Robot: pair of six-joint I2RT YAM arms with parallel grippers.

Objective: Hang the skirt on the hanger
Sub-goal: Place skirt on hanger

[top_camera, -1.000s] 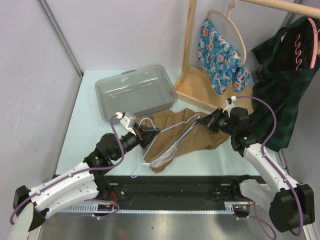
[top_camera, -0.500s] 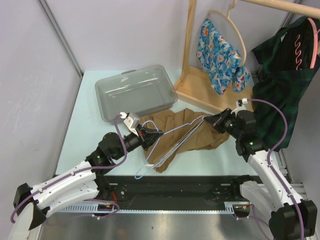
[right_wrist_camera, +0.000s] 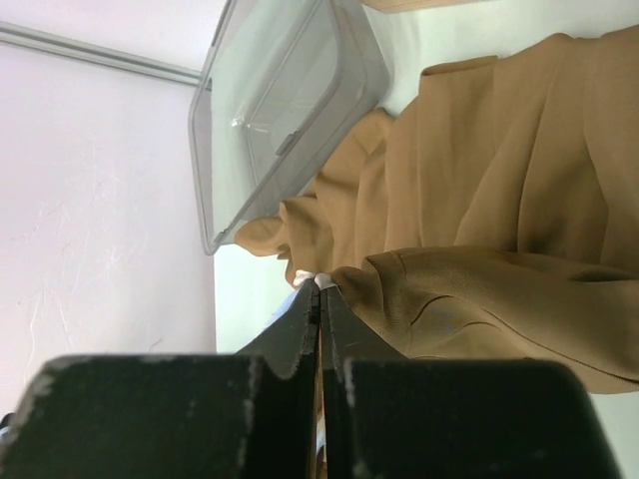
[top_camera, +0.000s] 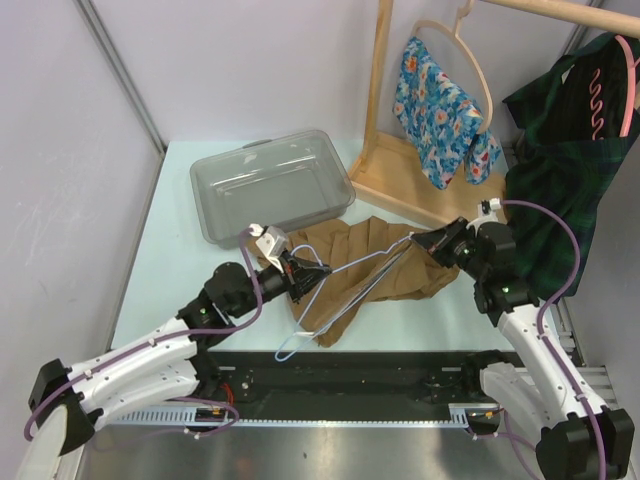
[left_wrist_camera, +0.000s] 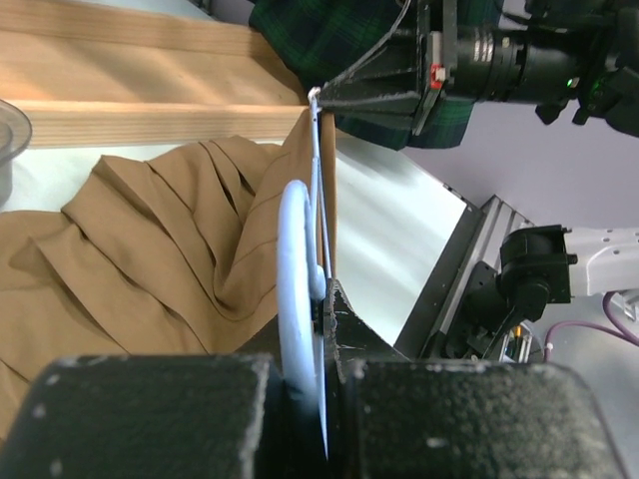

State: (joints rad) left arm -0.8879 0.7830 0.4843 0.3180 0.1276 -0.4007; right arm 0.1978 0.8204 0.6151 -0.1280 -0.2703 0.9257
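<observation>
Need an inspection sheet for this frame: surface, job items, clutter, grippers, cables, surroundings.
Surface: pale green table, no damage seen.
Job's things: brown skirt crumpled on the table. The wire hanger is held over it; cannot tell whether any fabric is threaded on.
Clutter: clear plastic bin behind the skirt, looks empty.
Grippers: left gripper shut on the hanger's hook end, right gripper shut on its far tip.
Cables: purple cables loop along both arms, no snag seen.
Surroundings: wooden rack with a floral garment and a dark plaid garment.
</observation>
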